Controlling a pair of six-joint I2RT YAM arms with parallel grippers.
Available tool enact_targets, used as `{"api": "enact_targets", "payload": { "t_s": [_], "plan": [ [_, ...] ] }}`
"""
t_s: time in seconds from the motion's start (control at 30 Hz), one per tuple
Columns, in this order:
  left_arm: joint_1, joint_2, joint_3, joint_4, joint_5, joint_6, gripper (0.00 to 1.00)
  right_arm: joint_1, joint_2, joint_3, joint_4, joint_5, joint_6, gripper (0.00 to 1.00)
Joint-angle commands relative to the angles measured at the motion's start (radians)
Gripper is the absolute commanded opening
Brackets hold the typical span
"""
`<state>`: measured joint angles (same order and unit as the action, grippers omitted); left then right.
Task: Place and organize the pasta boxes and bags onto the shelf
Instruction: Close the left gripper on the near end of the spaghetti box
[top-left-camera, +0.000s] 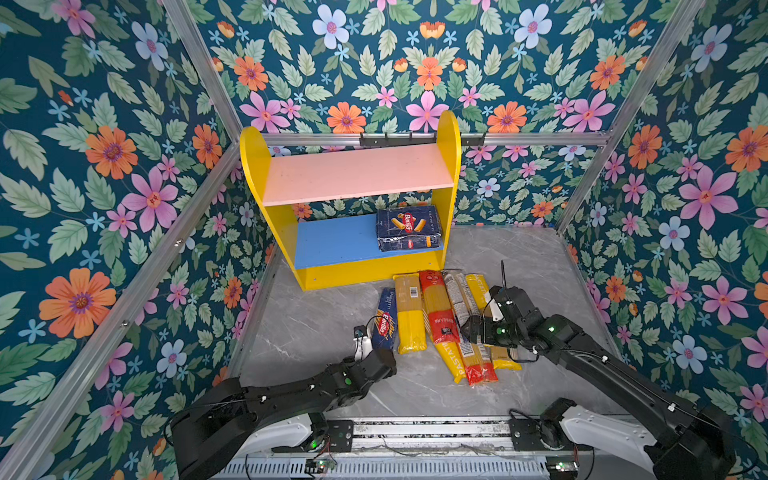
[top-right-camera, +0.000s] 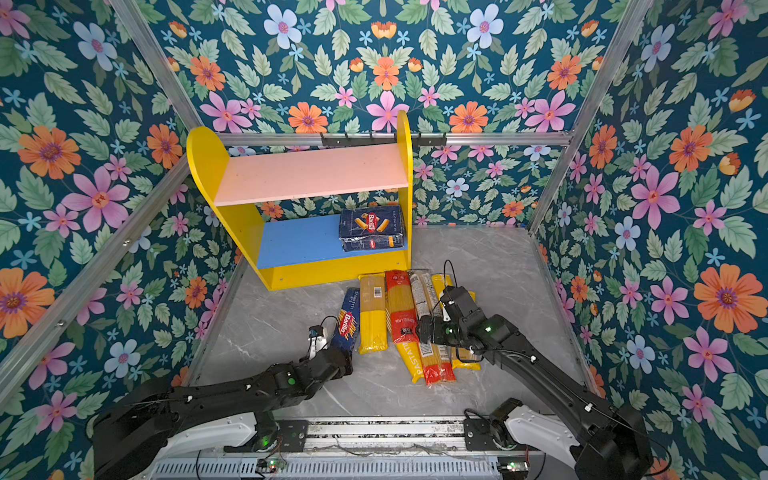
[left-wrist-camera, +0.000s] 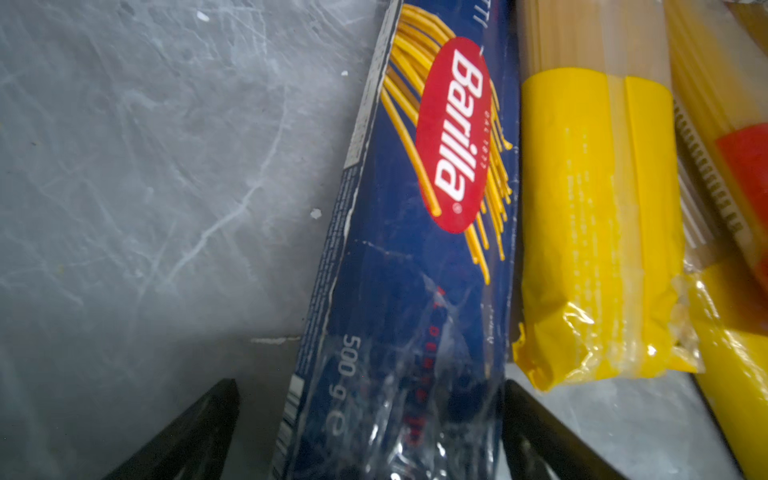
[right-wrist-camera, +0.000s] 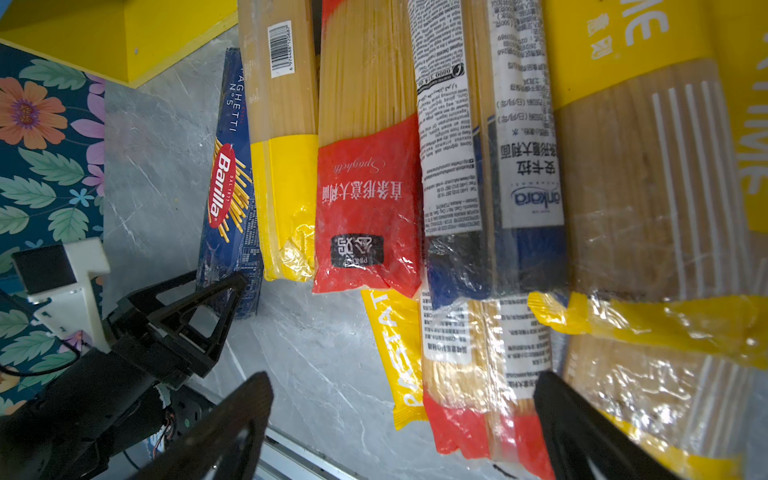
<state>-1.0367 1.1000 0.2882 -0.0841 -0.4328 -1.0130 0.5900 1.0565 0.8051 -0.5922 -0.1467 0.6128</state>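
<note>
Already, in a top view, the wide Barilla box (top-left-camera: 409, 227) lies flat at the right end of the blue board of the shelf (top-left-camera: 451, 166), leaving room beside it. The bags (top-left-camera: 440, 307) and narrow box (top-left-camera: 385, 320) lie in a row on the table (top-left-camera: 316, 332).

Left wrist view: the left gripper (left-wrist-camera: 370, 384) straddles the narrow box's near end with its fingers spread, likely aligned to pinch.

Right wrist view: the right gripper (right-wrist-camera: 401, 378) hangs spread and empty over the bags; whether it touches them is unclear.

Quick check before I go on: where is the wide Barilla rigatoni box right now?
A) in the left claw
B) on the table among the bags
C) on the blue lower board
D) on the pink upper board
C: in both top views the wide Barilla box lies flat on the blue lower board, at its right end.
</note>
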Motion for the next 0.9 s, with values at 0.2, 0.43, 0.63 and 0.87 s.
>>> {"api": "enact_targets", "payload": {
  "t_s": [0.2,0.43,0.63,0.87],
  "plan": [
    [-0.002,-0.029,-0.040,0.072,0.060,0.104,1.00,0.000,-0.005,0.009,0.013,-0.005,-0.013,0.99],
    [-0.003,-0.021,-0.033,0.121,0.074,0.149,1.00,0.001,-0.026,0.011,-0.007,-0.002,-0.008,0.99],
    [-0.007,0.046,-0.021,0.129,0.075,0.150,1.00,0.002,-0.036,0.013,-0.018,-0.002,0.003,0.99],
    [-0.010,0.114,-0.024,0.151,0.061,0.141,0.87,0.000,-0.047,0.016,-0.032,-0.001,0.010,0.99]
  ]
}}
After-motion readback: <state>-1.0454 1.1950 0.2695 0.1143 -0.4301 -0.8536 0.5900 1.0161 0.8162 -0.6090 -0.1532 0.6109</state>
